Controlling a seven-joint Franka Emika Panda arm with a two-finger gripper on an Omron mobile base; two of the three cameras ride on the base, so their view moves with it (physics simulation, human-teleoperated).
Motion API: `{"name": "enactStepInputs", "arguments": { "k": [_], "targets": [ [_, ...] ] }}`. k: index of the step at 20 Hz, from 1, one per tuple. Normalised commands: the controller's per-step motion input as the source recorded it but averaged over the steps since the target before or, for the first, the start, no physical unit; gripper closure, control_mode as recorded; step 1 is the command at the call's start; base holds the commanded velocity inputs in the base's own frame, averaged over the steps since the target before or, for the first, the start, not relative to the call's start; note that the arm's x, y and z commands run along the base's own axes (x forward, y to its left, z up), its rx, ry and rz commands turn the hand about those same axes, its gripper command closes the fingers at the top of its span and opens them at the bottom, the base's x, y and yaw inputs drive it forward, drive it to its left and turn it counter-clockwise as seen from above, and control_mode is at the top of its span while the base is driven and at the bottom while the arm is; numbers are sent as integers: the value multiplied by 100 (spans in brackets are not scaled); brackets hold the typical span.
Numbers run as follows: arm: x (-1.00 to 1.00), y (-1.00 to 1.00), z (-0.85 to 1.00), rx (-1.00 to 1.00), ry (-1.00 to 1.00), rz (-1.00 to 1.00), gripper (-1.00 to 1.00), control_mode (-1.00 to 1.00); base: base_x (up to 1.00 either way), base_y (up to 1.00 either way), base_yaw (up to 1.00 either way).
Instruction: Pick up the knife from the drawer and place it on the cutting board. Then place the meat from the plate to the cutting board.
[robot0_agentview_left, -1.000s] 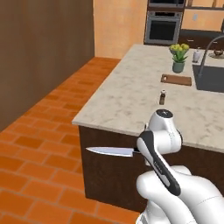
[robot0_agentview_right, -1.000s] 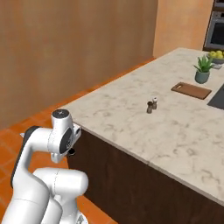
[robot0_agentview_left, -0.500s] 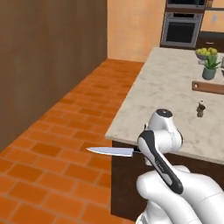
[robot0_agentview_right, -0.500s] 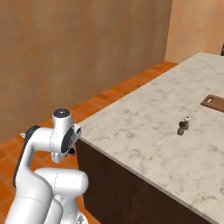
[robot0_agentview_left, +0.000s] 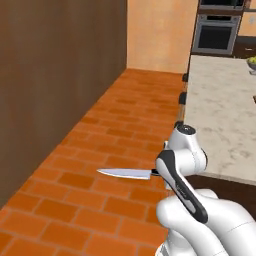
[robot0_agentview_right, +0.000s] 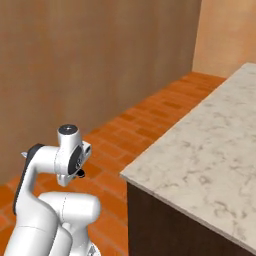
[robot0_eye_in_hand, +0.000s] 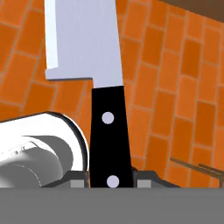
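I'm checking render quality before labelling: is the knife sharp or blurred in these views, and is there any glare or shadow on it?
Hand view: the knife is crisp and very close, its blade flat pale grey without glare, cropped at the top edge. Left base view: the blade is thin and slightly soft-edged, casting no visible shadow on the brick floor. Right base view: the marble counter is evenly lit.

Flat, even rendered light is filling all three views, with no glare, blur or edge distortion showing. The knife (robot0_eye_in_hand: 89, 65) blade is reading pale and uniformly lit, no hard highlight, and it is casting no clear shadow on the brick floor (robot0_agentview_left: 115, 130) below it. The wood wall (robot0_agentview_left: 55, 75) left of the knife is sitting darker than the floor.
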Motion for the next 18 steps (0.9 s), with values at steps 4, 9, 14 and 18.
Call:
{"name": "enactStepInputs", "arguments": {
  "k": [4, 9, 14, 18],
  "targets": [
    [0, 0, 0, 0, 0, 0, 100, 100, 87, 100, -42],
    [0, 0, 0, 0, 0, 0, 100, 100, 80, 100, -56],
    [0, 0, 0, 0, 0, 0, 100, 100, 74, 100, -65],
    [0, 0, 0, 0, 0, 0, 100, 100, 75, 99, -65]
  ]
}}
